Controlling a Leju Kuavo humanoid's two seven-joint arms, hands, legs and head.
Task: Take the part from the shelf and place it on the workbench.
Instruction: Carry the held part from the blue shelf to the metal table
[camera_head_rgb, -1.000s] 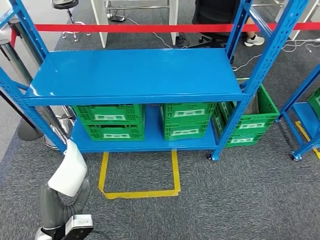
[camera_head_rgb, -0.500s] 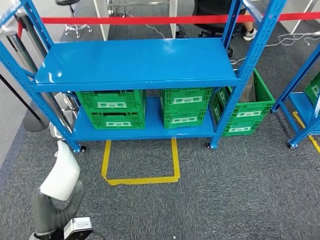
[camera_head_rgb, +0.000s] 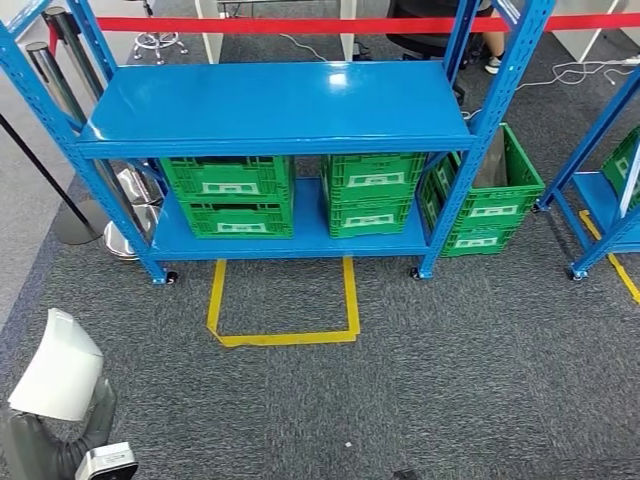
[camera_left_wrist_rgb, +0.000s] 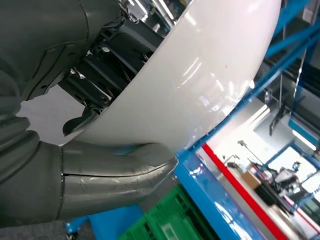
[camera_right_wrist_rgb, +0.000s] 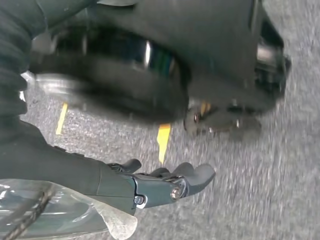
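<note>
White curved part (camera_head_rgb: 54, 368), a thin glossy shell, likely light, stiff and slippery, sits off the shelf (camera_head_rgb: 275, 100) pinched at its edge by the left hand (camera_left_wrist_rgb: 94, 120); right hand (camera_right_wrist_rgb: 166, 182) hangs empty, fingers loosely extended.

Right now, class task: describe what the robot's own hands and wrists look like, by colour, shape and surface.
The left hand has a dark grey ribbed cover, a thick smooth grey thumb and black mechanical fingers. The right hand has slim dark grey fingers with visible screws. A silver-and-black block sits at the left wrist.
</note>
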